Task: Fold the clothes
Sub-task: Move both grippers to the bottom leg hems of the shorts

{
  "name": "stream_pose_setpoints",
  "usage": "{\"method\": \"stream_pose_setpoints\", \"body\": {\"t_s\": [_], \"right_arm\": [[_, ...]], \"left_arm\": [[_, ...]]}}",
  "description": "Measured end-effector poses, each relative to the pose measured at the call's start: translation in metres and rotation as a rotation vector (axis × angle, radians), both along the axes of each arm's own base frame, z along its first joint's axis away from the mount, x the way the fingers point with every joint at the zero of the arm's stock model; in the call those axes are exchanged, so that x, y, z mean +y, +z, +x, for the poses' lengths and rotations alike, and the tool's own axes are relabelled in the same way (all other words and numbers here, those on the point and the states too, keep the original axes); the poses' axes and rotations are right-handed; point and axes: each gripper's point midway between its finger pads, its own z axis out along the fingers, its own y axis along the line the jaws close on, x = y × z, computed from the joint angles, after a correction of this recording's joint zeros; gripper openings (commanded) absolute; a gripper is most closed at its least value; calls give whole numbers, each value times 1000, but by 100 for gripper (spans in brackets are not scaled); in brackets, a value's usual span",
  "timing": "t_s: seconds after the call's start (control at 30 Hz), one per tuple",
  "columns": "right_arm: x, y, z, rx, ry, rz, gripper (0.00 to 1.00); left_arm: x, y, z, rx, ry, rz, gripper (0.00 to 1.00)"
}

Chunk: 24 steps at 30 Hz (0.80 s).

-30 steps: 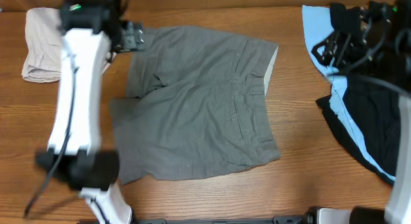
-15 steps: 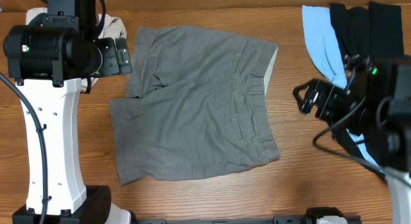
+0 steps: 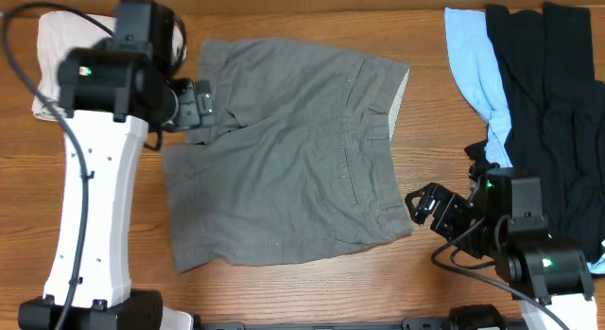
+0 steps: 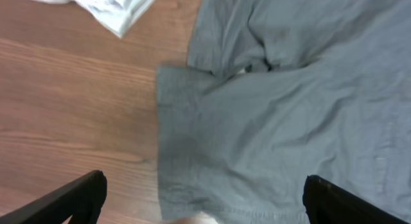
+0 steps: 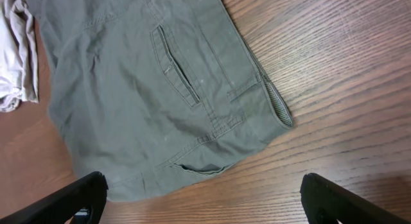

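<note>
Right gripper (image 3: pixel 426 205) fingers apart, just beside waistband corner of grey shorts (image 3: pixel 293 160) lying flat. Left gripper (image 3: pixel 200 104) spread wide over leg-hem edge. Cream shorts (image 3: pixel 45 44) behind left gripper; black garments (image 3: pixel 558 103) beyond the right.

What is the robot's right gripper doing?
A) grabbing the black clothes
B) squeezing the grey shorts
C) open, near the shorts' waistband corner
C: the right gripper has its fingers spread wide with nothing between them, by the waistband corner of the grey shorts.
</note>
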Motion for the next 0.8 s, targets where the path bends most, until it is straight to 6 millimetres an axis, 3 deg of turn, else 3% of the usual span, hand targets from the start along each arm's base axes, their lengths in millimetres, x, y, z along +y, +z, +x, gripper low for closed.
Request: {"method": "stream_pose_setpoints", "body": {"t_s": [0.17, 0.4, 0.53, 0.73, 0.8], "right_arm": [[-2, -6, -2, 21, -33, 5, 100], [-4, -9, -3, 35, -59, 5, 100], [-4, -7, 2, 23, -84, 19, 100], [-3, -9, 11, 16, -89, 23, 100], [-3, -11, 12, 28, -87, 20, 100]], "left_arm": [[-9, -45, -19, 64, 4, -19, 100], [-5, -62, -57, -45, 80, -70, 100], [-1, -81, -62, -86, 153, -98, 100], [0, -118, -54, -77, 219, -123, 100], [-1, -123, -53, -59, 225, -123, 96]]}}
